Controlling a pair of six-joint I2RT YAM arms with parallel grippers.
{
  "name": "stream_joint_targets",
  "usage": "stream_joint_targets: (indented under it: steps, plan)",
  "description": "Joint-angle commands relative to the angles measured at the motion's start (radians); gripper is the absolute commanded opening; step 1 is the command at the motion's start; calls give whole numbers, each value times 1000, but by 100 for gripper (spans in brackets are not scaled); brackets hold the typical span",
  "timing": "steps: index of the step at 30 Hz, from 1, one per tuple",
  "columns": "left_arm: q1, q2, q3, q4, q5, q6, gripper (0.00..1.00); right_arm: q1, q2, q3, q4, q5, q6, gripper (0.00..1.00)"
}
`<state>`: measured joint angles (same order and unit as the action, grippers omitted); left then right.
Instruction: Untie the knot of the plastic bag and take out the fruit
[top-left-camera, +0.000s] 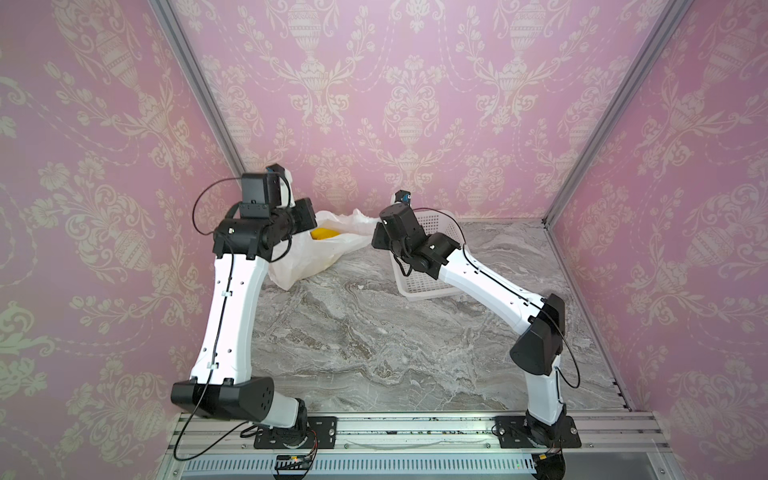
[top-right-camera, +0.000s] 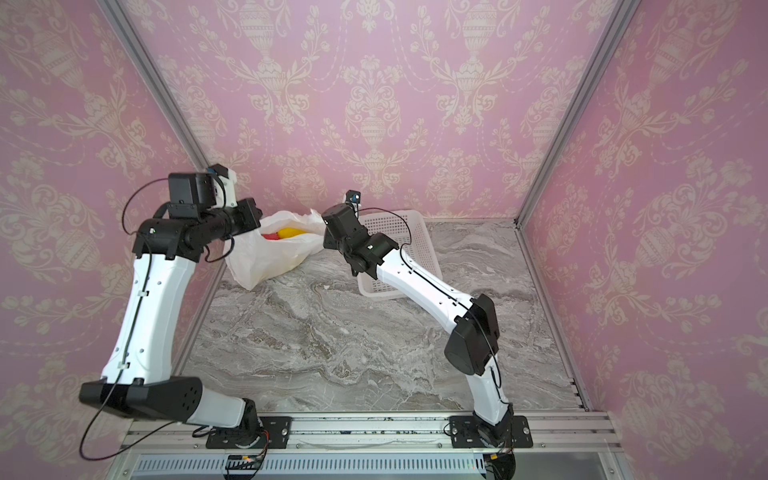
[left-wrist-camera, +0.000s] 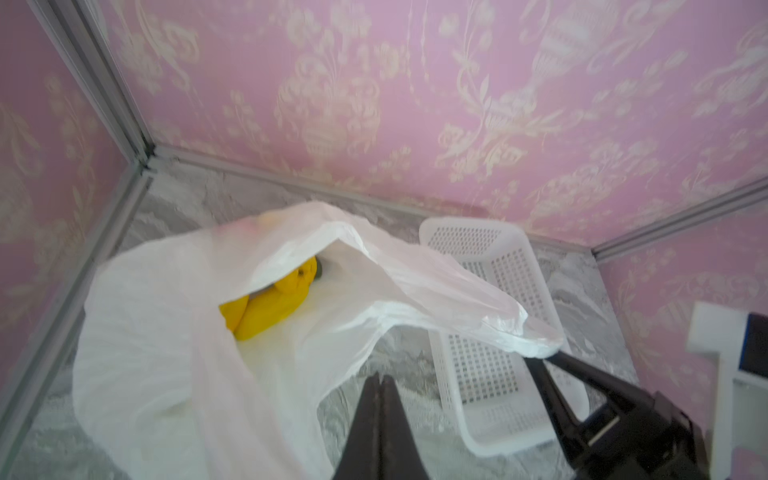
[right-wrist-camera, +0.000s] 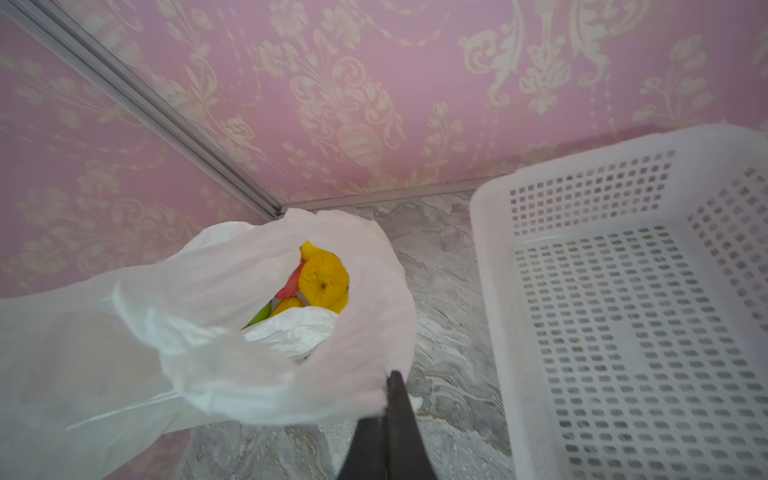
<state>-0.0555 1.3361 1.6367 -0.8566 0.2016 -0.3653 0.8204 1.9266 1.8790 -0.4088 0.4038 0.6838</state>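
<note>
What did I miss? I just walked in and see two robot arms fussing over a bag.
Both arms hold the plastic bag open by its rim: the left gripper is shut on one edge and the right gripper pinches the opposite edge. The mouth is untied and gaping, and the fruit, yellow, red and green pieces, lies inside. None has been taken out yet; the visible part of the white basket beside the bag holds nothing.

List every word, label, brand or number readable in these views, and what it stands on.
None readable.
The plastic bag, fruit and basket bear no print.
Any marking on the right arm's blue wrist camera is too small to tell.
</note>
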Motion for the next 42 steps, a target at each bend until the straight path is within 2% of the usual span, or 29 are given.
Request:
stream_joint_targets:
  steps: [1,3,7,11,12,16,19,23,25,29,35,39,42]
  plan:
    - [-35,-242,-370,241,93,-98,0,24,-132,-238,176,39,64,0]
    - [-71,-360,-529,278,96,-125,0,35,-198,-357,226,39,66,1]
    - [-189,-517,-665,218,-19,-170,0,90,-317,-533,332,59,2,42]
    - [-234,-658,-715,196,-9,-220,0,168,-407,-639,386,145,-79,70]
    - [-234,-692,-727,176,-25,-227,0,184,-427,-666,412,145,-140,75]
    - [-234,-740,-721,68,-143,-225,0,197,-512,-817,574,12,-400,90]
    - [-235,-716,-777,109,-122,-268,0,205,-552,-816,523,-26,-568,97]
    - [-236,-712,-942,211,-50,-335,0,213,-536,-734,364,-4,-699,99]
    - [-235,-740,-986,193,-92,-337,0,213,-520,-730,333,-55,-751,100]
    - [-236,-757,-976,124,-168,-303,0,252,-466,-713,266,-143,-843,100]
    - [-235,-724,-987,139,-147,-278,0,367,-349,-622,254,-48,-975,100]
    - [-234,-731,-967,125,-154,-272,0,381,-252,-539,204,21,-1012,99]
    - [-234,-738,-971,128,-152,-269,0,382,-204,-513,230,87,-1057,100]
